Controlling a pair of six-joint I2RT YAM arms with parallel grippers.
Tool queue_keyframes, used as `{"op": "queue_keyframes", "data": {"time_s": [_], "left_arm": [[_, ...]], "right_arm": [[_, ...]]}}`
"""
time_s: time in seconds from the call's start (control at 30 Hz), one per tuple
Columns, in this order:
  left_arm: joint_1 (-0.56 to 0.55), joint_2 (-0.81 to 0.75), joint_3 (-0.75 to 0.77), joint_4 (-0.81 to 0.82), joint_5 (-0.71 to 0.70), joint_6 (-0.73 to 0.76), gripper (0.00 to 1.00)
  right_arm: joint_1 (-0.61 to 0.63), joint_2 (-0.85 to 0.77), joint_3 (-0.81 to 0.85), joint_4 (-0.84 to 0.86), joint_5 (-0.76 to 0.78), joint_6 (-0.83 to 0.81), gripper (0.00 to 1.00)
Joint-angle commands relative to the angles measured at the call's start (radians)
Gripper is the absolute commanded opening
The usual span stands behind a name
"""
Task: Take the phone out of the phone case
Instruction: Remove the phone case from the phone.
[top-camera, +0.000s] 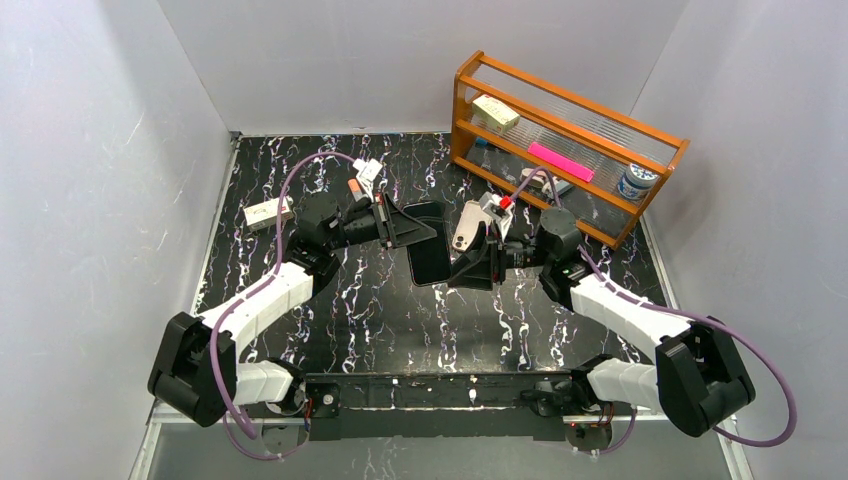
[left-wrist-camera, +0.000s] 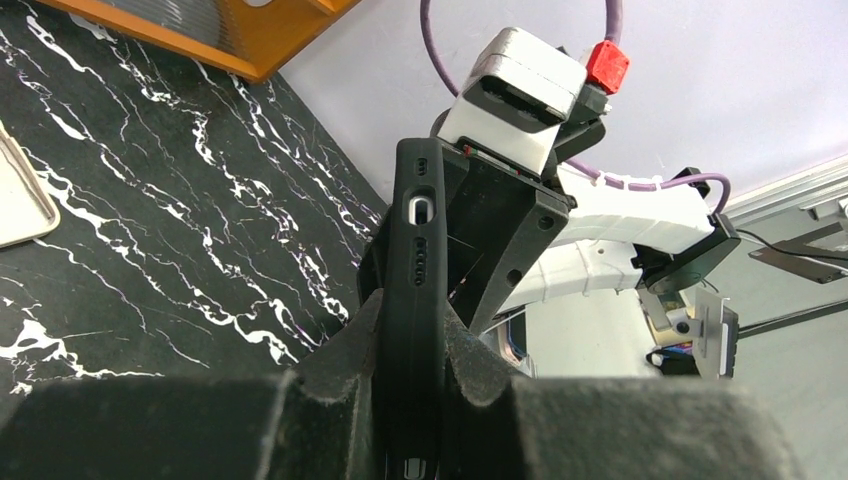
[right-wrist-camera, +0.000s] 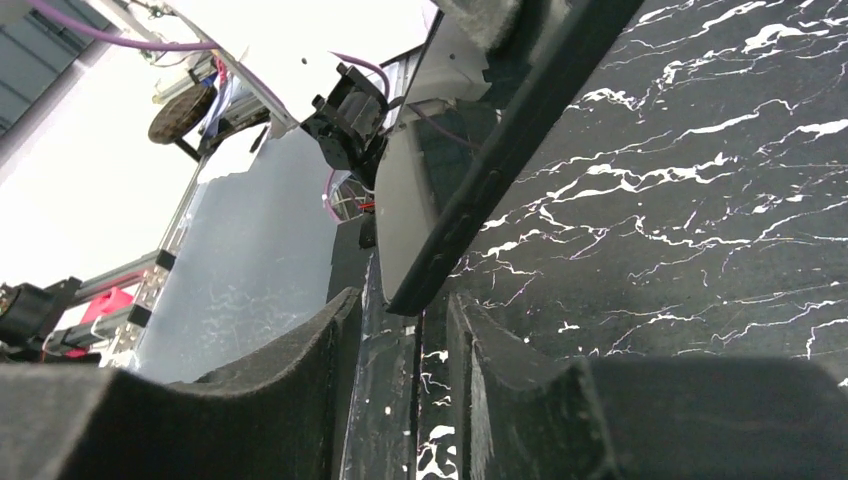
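Observation:
A phone in a black case (top-camera: 428, 250) is held above the middle of the black marble table (top-camera: 350, 310). My left gripper (top-camera: 430, 228) is shut on the case's far end. In the left wrist view the case (left-wrist-camera: 415, 230) stands edge-on, clamped between the pads (left-wrist-camera: 345, 350) of that gripper (left-wrist-camera: 412, 310). My right gripper (top-camera: 458, 272) is at the case's near right corner. In the right wrist view its gripper (right-wrist-camera: 405, 300) shows a narrow gap. The case corner (right-wrist-camera: 470, 200) ends just at the fingertips (right-wrist-camera: 335, 310) and is not clamped.
A pale rose-gold phone (top-camera: 467, 226) lies on the table just right of the held one, under the right wrist. A wooden rack (top-camera: 560, 140) with a box, a pink item and a tin stands at the back right. A white box (top-camera: 268, 212) lies at the left edge.

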Motion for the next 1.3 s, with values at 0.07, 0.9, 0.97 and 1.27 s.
{"op": "queue_keyframes", "data": {"time_s": [0.07,0.9,0.97,1.27], "left_arm": [[0.003,-0.021,0.063,-0.021,0.035,0.037,0.00],[0.002,0.000,0.070,-0.098,0.064,-0.012,0.00],[0.001,-0.002,0.070,-0.098,0.073,-0.020,0.00],[-0.002,0.001,0.068,-0.100,0.095,-0.058,0.00]], "right_arm": [[0.011,0.020,0.063,-0.012,-0.076,-0.079,0.41],[0.039,0.082,0.193,-0.234,-0.021,-0.463,0.04],[0.041,0.090,0.202,-0.259,0.005,-0.517,0.04],[0.056,0.126,0.230,-0.287,0.114,-0.660,0.01]]}}
